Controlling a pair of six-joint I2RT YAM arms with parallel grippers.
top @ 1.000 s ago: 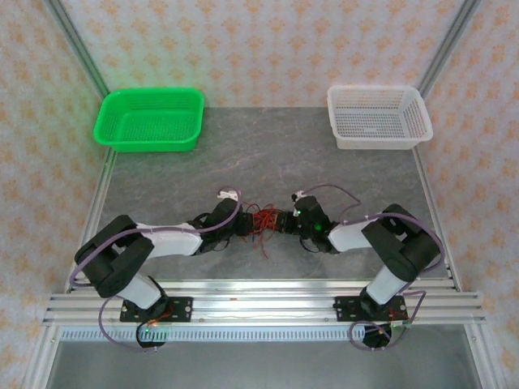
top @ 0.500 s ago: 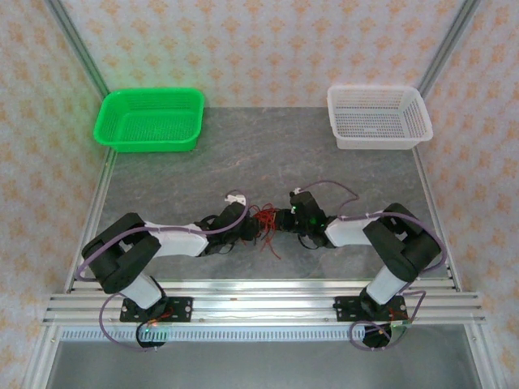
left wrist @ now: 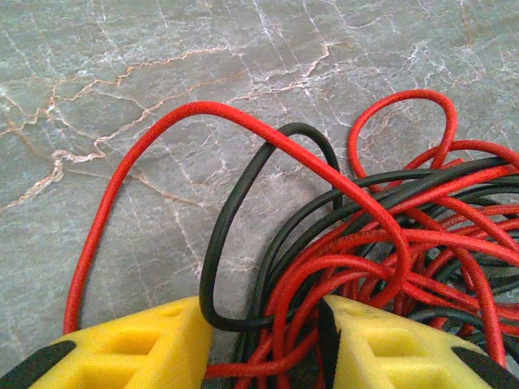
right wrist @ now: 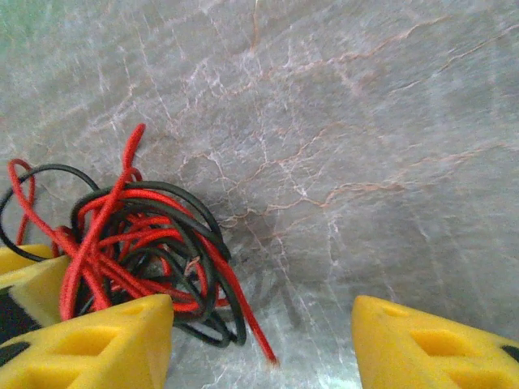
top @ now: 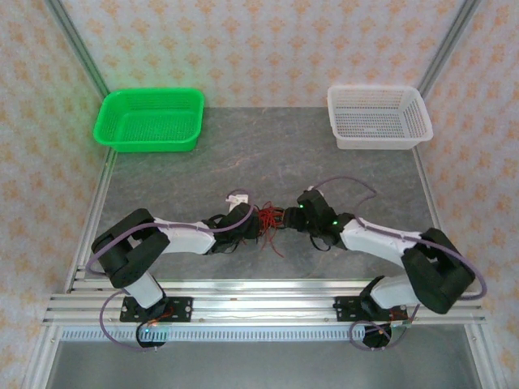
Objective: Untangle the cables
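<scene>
Tangled in a heap: thin red and black cables (top: 268, 220), on the grey marbled bench (top: 268, 154). Straddled by left gripper (left wrist: 266, 318), narrowed round strands, hold unclear; flanked by right gripper (right wrist: 261, 314), wide, empty. Probably between grasps; next calls for pinching one loose loop.

Green plastic mesh basket (top: 146, 144) at the far left, white plastic mesh basket (top: 381, 138) at the far right, grey marble-veined tabletop (top: 268, 154), aluminium rails (top: 259, 304) along the near edge, floral-papered walls (top: 259, 49).
</scene>
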